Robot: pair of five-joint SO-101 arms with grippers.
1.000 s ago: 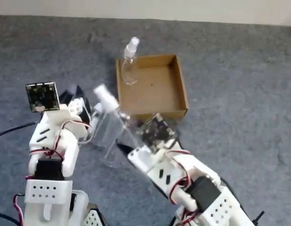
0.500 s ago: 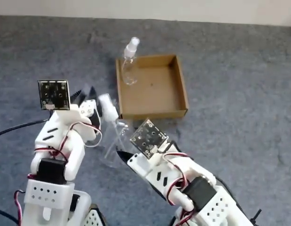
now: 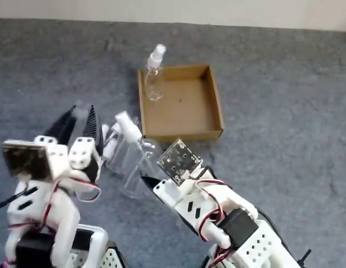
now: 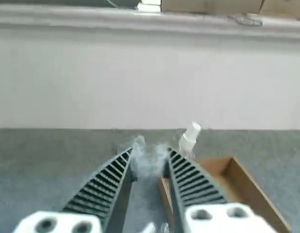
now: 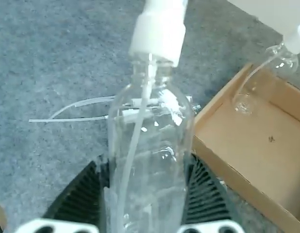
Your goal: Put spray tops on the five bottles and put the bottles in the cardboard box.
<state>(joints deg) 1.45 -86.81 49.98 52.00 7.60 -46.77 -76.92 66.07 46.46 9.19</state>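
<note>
A clear bottle (image 3: pixel 134 162) (image 5: pixel 150 126) with a white spray top (image 3: pixel 124 121) (image 5: pixel 159 29) is held tilted over the carpet. My right gripper (image 3: pixel 142 174) (image 5: pixel 147 167) is shut on its body. My left gripper (image 3: pixel 80 114) (image 4: pixel 150 153) stands open and empty, raised to the left of that spray top and pointing toward the far wall. The cardboard box (image 3: pixel 209 103) (image 5: pixel 246 165) (image 4: pixel 239 187) lies just beyond. A second topped bottle (image 3: pixel 154 78) (image 5: pixel 263 73) (image 4: pixel 190 138) leans in its far left corner.
More clear bottles (image 3: pixel 114 149) lie on the grey carpet under the held one. Loose spray-top tubes (image 5: pixel 77 110) lie beside them. Open carpet spreads to the right of the box and along the far wall.
My left gripper has risen away from the spray top, drawn back toward the near left and tilted up with its fingers apart. The bottle stays in my right gripper.
</note>
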